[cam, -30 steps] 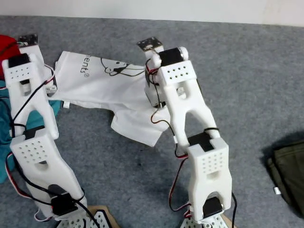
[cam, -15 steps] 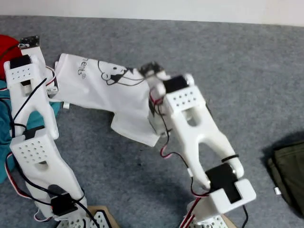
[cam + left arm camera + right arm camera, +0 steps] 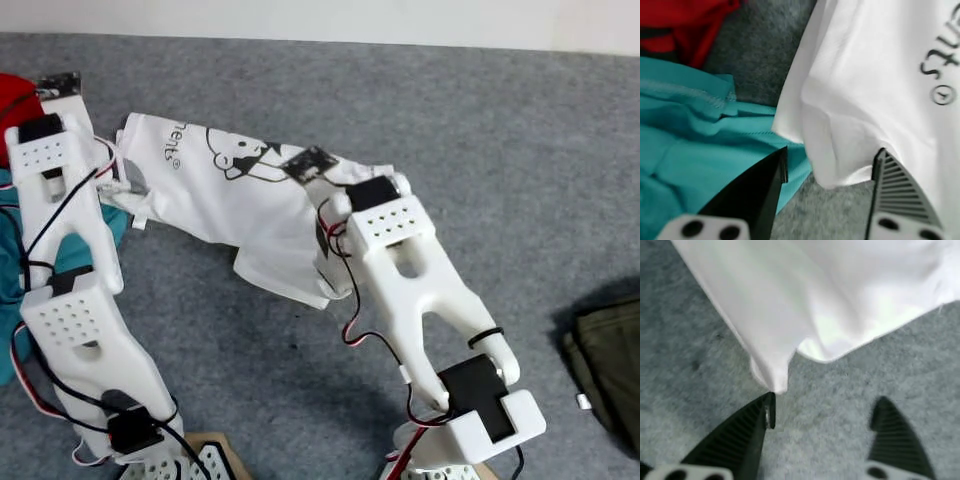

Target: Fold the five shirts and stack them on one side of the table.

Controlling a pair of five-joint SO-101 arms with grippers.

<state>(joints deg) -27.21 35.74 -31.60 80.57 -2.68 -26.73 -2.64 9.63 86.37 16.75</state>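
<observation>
Across the grey table (image 3: 500,150) in the high view, a white shirt (image 3: 230,200) with dark print is being seen lying crumpled between the two arms. One end is lying beside the wrist of the left arm (image 3: 70,300) and the other is running under the wrist of the right arm (image 3: 400,260). A red shirt (image 3: 15,100) and a teal shirt (image 3: 10,260) are being partly covered by the left arm at the table's left edge, and a dark green shirt (image 3: 610,360) is lying well apart at the right edge. Through the left wrist view, the left gripper (image 3: 832,155) is being shown with its jaws spread, and a folded edge of the white shirt is hanging down between them without being pinched. The teal shirt is lying just beside that edge, with the red shirt beyond it. Through the right wrist view, the right gripper (image 3: 826,400) is likewise being shown with its jaws spread over bare table. A corner of the white shirt is reaching down to the tip of one finger (image 3: 767,412); whether cloth and finger are touching cannot be told.
</observation>
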